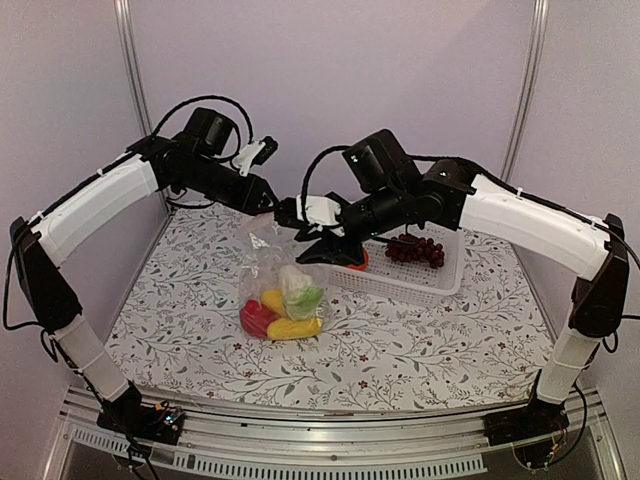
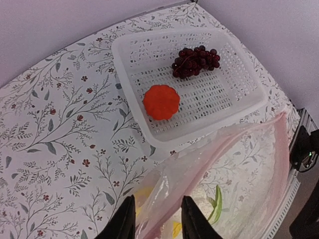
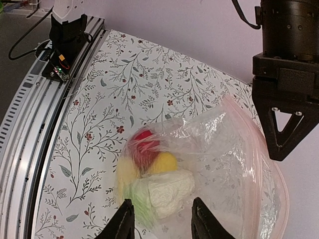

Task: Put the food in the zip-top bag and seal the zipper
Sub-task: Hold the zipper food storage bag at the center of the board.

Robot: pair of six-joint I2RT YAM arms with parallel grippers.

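The left gripper reaches in from the left and sits at the upper edge of the zip-top bag. Its jaws are spread. Its wrist view shows loose film running up between them with a gap on each side, so nothing looks pinched. I judge it is stationed there to take or steady one lip of the mouth.

The bag slumps on the floral surface, left of centre, with its mouth towards the far side and raised near both grippers. That tilt keeps its load in the near, low end: a red piece, two yellow pieces and the white cauliflower with its green leaves. The zipper shows as a pinkish strip along the mouth. The two lips lie apart in the left wrist view, so the seal looks undone, which makes sense while food remains outside.

The right gripper comes in from the right and hovers just above the bag. Its jaws are also spread and hold nothing; the cauliflower seen between them lies lower, inside the film. It probably mirrors the left gripper, ready for the other lip.

Right of the bag, just beside it, stands the white lattice basket. It holds the orange fruit at its near left and the grape bunch at its far side, well apart. Both have yet to go into the bag.

No brand, label or legible writing shows on the bag, the basket, the food or the arms.
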